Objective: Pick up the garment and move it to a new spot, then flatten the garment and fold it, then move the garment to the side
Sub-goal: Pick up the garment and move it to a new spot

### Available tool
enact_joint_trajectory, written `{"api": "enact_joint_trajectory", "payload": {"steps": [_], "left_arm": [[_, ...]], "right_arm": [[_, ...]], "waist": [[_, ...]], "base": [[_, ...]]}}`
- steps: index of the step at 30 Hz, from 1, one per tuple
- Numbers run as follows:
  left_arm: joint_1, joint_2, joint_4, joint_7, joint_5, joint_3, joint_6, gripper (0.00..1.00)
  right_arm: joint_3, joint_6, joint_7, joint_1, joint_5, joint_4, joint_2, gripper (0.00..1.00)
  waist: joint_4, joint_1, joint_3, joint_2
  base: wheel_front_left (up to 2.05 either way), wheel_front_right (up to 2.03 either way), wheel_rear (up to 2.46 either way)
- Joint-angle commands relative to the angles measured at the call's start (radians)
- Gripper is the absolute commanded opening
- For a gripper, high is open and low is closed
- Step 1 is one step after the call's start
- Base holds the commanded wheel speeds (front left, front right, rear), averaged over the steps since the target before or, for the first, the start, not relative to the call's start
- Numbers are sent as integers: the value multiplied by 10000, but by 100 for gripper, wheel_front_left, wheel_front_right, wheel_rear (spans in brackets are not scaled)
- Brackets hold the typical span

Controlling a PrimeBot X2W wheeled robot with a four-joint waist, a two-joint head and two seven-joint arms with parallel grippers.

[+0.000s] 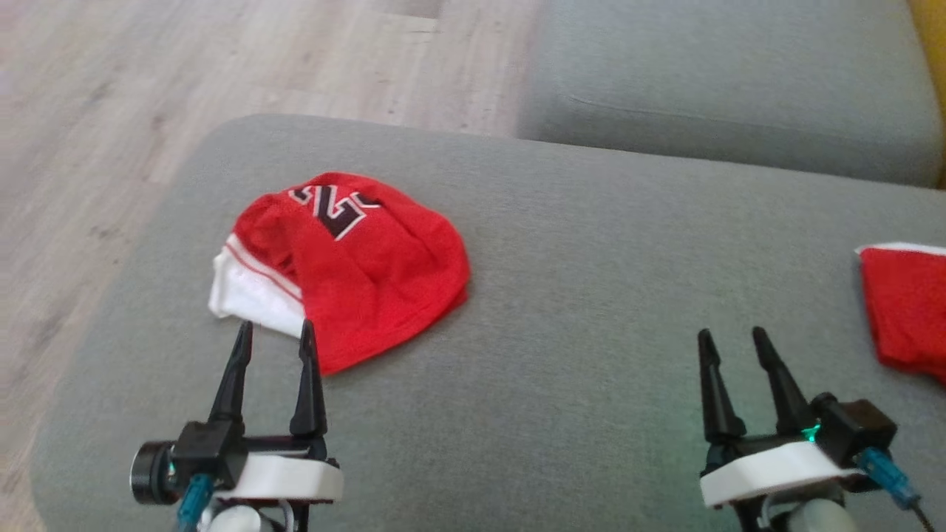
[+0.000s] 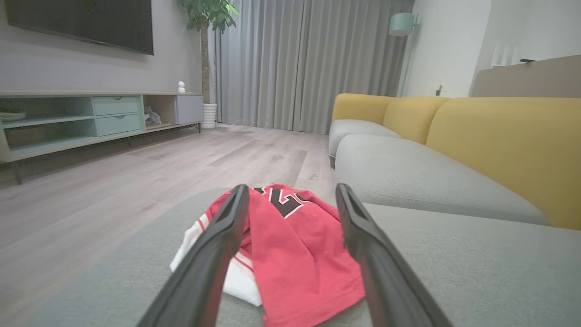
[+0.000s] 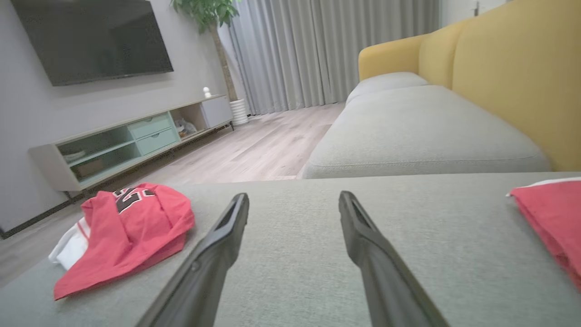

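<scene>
Two empty hands, fingers spread: left hand [image 1: 275, 326] just beside crumpled red garment [image 1: 362, 266], right hand [image 1: 732, 332] well apart. Long axis left-right, white end leftward.

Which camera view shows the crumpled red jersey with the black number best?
The head view: the jersey lies almost whole from above on the grey cushion, number and white trim plain. The left wrist view has it close, but that arm's jaws cross it. The right wrist view shows it low, at far left.
</scene>
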Motion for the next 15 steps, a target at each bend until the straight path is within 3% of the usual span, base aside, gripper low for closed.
{"api": "enact_joint_trajectory", "payload": {"steps": [1,15], "left_arm": [[-262,29,-296,-53,78,383,-37,100],[-291,34,-213,-53,244,572,-238,100]], "right_arm": [[300,-7,-108,-281,80,-264,-57,100],[682,-7,-108,-373,272,-177,-57,100]], "waist": [[293,0,-84,0],[546,0,-23,0]], "base": [[0,0,0],[0,0,0]]}}
